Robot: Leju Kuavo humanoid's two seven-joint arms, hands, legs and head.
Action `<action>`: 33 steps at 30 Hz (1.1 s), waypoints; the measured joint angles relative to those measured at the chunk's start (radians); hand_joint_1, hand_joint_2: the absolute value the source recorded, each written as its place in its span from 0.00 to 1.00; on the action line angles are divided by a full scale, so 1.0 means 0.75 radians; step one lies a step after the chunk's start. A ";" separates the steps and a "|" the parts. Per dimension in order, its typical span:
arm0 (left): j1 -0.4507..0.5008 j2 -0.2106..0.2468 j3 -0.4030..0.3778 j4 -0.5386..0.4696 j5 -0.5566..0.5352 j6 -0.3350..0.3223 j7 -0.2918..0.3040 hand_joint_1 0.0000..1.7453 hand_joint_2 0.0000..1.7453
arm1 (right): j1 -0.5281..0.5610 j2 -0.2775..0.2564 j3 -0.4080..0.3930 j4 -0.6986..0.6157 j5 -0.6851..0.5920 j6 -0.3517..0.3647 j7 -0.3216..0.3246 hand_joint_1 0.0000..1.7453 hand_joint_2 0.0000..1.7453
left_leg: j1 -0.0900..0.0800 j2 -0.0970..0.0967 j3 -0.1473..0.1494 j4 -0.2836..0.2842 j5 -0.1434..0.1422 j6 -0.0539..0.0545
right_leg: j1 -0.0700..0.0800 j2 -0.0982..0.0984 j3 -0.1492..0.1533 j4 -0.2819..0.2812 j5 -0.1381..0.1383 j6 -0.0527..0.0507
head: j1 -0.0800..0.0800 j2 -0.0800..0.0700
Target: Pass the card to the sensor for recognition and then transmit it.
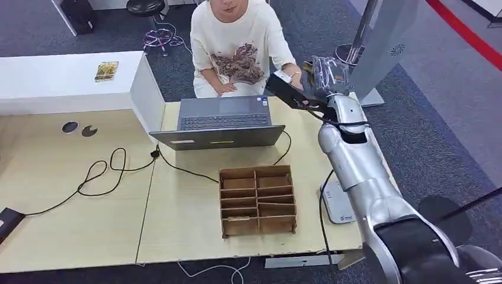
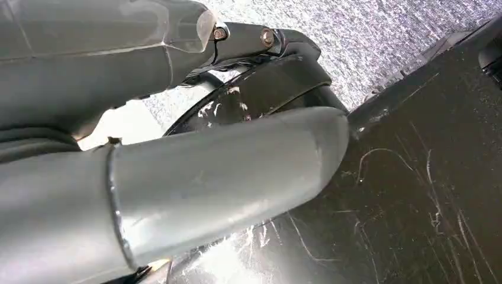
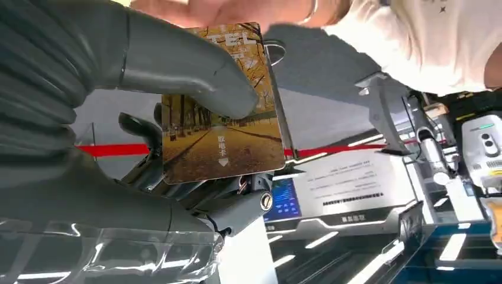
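Note:
My right hand (image 1: pixel 294 92) is stretched out past the laptop toward a seated person (image 1: pixel 237 47). It pinches a card (image 3: pixel 222 118) printed with an autumn tree avenue, the thick grey thumb (image 3: pixel 177 65) pressed on the card's face. The person's hand (image 3: pixel 237 10) meets the card's far edge, and the same hand (image 1: pixel 294 75) sits right at my fingers. The white card sensor (image 1: pixel 338 204) lies on the table beside my right forearm. My left hand (image 2: pixel 177 177) shows close up as grey fingers, and I cannot tell how they lie.
An open laptop (image 1: pixel 224 121) stands between me and the person. A wooden compartment box (image 1: pixel 257 201) sits in front of it. A black cable (image 1: pixel 106 171) loops across the left table. Another card (image 1: pixel 106 71) lies on the white counter at far left.

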 joint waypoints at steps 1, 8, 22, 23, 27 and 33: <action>0.000 0.000 -0.001 0.000 -0.001 -0.002 0.000 0.00 0.00 | -0.002 0.005 0.001 0.004 0.000 0.000 -0.001 1.00 1.00 | 0.000 0.000 0.000 0.000 0.000 0.000 | 0.000 0.000 0.000 0.000 0.000 0.000 | 0.001 -0.001; 0.000 0.000 -0.004 0.000 -0.002 -0.004 0.000 0.00 0.00 | -0.016 0.021 0.003 0.037 0.003 0.000 0.000 1.00 1.00 | 0.000 0.000 0.000 0.000 0.000 0.000 | 0.000 0.000 0.000 0.000 0.000 0.000 | 0.001 0.000; -0.001 0.001 -0.004 0.000 -0.002 -0.005 0.000 0.00 0.00 | -0.019 0.026 0.003 0.084 0.022 -0.017 0.024 0.00 1.00 | 0.000 0.000 0.000 0.000 0.000 0.000 | 0.000 0.000 0.000 0.000 0.000 0.000 | 0.000 0.000; -0.001 0.001 -0.004 0.000 -0.002 -0.005 0.000 0.00 0.00 | -0.019 0.026 0.003 0.084 0.024 -0.017 0.024 0.00 1.00 | 0.000 0.000 0.000 0.000 0.000 0.000 | 0.000 0.000 0.000 0.000 0.000 0.000 | 0.000 0.000; 0.000 0.001 -0.005 0.000 -0.001 -0.005 0.000 0.00 0.00 | -0.019 0.027 0.003 0.084 0.005 -0.028 0.023 0.00 1.00 | 0.000 0.000 0.000 0.000 0.000 0.000 | 0.000 0.000 0.000 0.000 0.000 0.000 | 0.000 0.000; 0.000 0.001 -0.004 0.000 0.005 -0.005 0.000 0.00 0.00 | -0.001 0.043 -0.053 0.037 -0.156 -0.046 -0.037 0.00 1.00 | 0.000 0.000 0.000 0.000 0.000 0.000 | 0.000 0.000 0.000 0.000 0.000 0.000 | 0.001 0.000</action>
